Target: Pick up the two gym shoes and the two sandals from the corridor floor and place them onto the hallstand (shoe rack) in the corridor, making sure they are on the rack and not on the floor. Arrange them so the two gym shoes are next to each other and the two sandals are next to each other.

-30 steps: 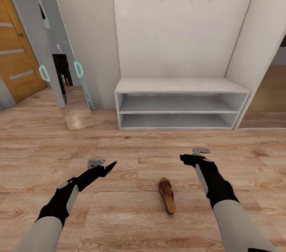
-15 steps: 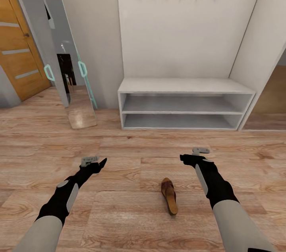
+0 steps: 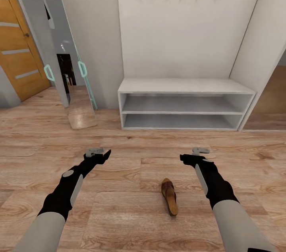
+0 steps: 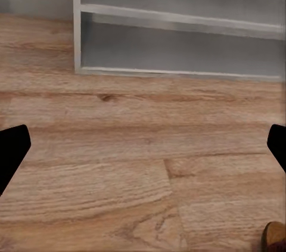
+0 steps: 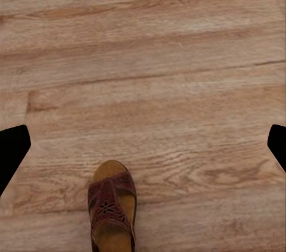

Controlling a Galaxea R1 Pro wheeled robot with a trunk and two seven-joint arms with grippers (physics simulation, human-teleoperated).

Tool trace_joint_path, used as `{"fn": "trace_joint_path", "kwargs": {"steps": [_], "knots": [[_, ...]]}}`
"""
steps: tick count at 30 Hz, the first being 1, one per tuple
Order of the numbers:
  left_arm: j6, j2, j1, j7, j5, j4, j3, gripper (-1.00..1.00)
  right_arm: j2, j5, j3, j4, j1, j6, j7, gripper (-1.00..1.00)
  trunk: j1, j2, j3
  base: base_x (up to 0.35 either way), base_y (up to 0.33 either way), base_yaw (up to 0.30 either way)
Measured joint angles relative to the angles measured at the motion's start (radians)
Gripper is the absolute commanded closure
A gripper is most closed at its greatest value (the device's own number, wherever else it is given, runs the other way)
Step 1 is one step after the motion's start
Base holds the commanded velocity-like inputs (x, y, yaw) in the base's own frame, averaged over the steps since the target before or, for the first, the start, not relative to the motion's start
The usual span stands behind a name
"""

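One brown sandal (image 3: 169,195) lies on the corridor floor (image 3: 131,220) between my arms, toe pointing away from me. In the right wrist view the sandal (image 5: 112,210) is just below my open right gripper (image 5: 143,148), strap up. My right gripper (image 3: 186,158) hovers ahead and right of it. My left gripper (image 3: 104,156) is open over bare planks, and its view catches a sliver of the sandal (image 4: 275,237). The gym shoes are out of view. Ahead stands a pale low two-tier shelf unit (image 3: 182,85) under teal "HOME" letters; I cannot tell if it is the hallstand.
A tall leaning mirror (image 3: 59,45) stands left of the shelf unit, with a wooden door (image 3: 16,49) further left. An opening (image 3: 270,101) lies to the right of the unit. Wood planks stretch between me and the shelves (image 4: 179,49).
The left arm has reached forward and a little to the right over the floor. The view shifted slightly a second ago, then held. The right arm and the sandal are unmoved.
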Motion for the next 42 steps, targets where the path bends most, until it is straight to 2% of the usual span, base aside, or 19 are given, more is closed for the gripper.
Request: {"fn": "trace_joint_path", "kwargs": {"steps": [11,20,27,42], "knots": [[0.0,-0.001,0.0,0.0,-0.002,0.0,-0.002,-1.0,0.0,0.003,0.0,0.0,0.0,0.0,0.0,-1.0,0.0,0.0,0.0,0.062,-0.045,0.007],[0.001,-0.001,0.0,0.0,-0.001,-0.001,-0.003,-1.0,0.0,0.004,0.0,-0.001,0.0,0.0,-0.001,-1.0,0.0,0.0,0.0,0.044,-0.131,0.197],[0.002,-0.001,0.0,0.0,-0.001,-0.001,-0.004,-1.0,0.0,0.004,0.0,-0.001,0.0,0.0,0.0,-1.0,0.0,0.0,0.0,0.004,-0.012,0.053],[0.002,-0.001,0.0,0.0,0.0,-0.001,-0.004,-1.0,0.0,0.001,0.0,0.0,0.0,0.001,0.0,-1.0,0.007,-0.003,-0.079,0.0,0.0,0.002]]}}
